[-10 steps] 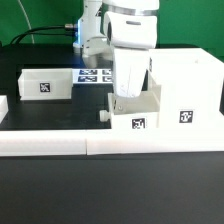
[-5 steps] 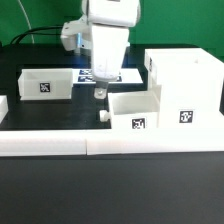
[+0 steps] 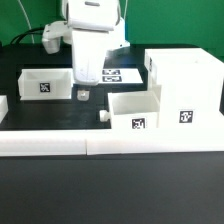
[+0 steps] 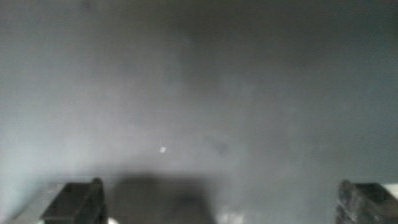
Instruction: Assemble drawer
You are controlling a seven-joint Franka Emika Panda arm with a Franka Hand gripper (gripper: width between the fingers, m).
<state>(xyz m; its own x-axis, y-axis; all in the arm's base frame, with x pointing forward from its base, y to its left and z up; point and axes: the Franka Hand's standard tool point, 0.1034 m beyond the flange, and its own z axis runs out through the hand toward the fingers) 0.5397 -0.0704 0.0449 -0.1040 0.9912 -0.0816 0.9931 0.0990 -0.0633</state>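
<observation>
The tall open-fronted housing [image 3: 185, 85] stands at the exterior view's right. One shallow tray [image 3: 135, 112] sits against its left side, with its knob [image 3: 104, 114] pointing left. The second tray [image 3: 45, 83] lies at the back left. My gripper [image 3: 82, 94] hangs low over the black table between the two trays and touches neither. In the wrist view only blurred dark table shows, with my fingertips [image 4: 75, 200] far apart at the frame corners. My gripper [image 4: 222, 205] is open and empty.
The long low white border wall [image 3: 110, 143] runs along the front of the table. The marker board [image 3: 112, 73] lies flat behind my gripper. A short white wall piece [image 3: 3, 106] stands at the far left edge.
My arm has moved from over the right tray toward the exterior view's left and now hangs between the two trays. The trays and housing have not moved.
</observation>
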